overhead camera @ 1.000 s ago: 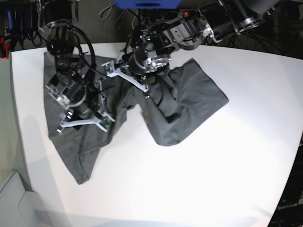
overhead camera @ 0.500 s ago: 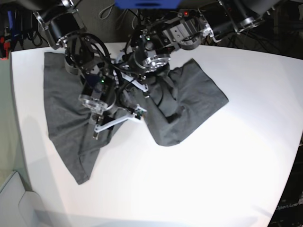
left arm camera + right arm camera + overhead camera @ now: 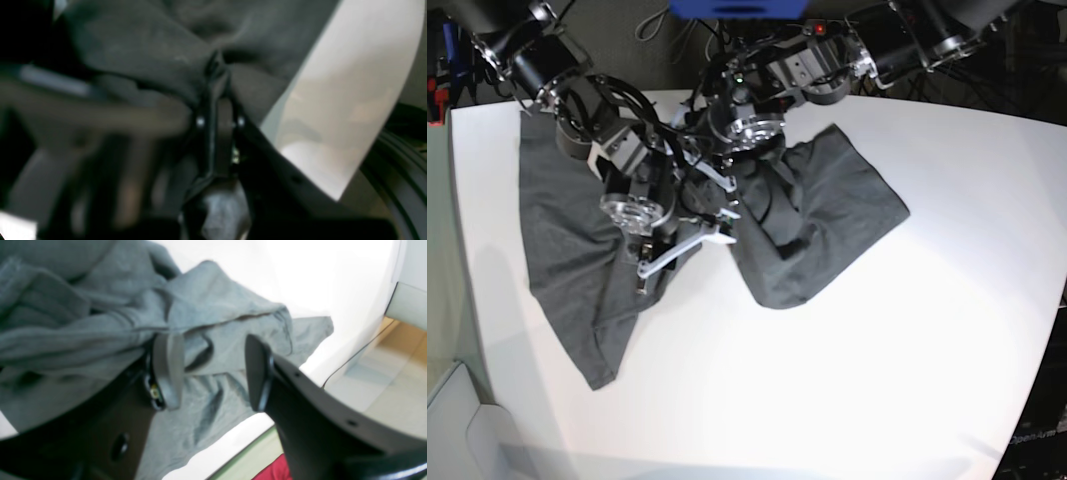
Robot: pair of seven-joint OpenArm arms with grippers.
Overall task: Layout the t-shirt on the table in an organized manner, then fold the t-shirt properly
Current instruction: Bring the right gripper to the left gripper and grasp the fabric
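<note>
Table: the white table (image 3: 847, 370) fills the near part of the base view, bare in front and to the right, with a curved edge along the left.
T-shirt: the dark grey t-shirt (image 3: 837, 215) lies crumpled across the far-left part of the table, not spread flat. One long flap (image 3: 557, 250) runs down the left side to a point near the front; a second lobe spreads to the right, and the two meet in a bunched ridge between the arms.
Right pincer: the right pincer (image 3: 682, 248) hangs over the shirt's middle, at the inner edge of the left flap. In the right wrist view its two dark fingers (image 3: 166, 370) stand spread apart, with wrinkled cloth (image 3: 213, 340) showing in the gap behind them; nothing is pinched between them.
Left pincer: farther back, the left pincer (image 3: 727, 185) is low on the bunched ridge. In the left wrist view, which is blurred, its fingers are pressed together on a raised tuck of cloth (image 3: 217, 70), with white table (image 3: 350, 100) just to the right.
Background: dark cables and equipment behind the table's far edge.
</note>
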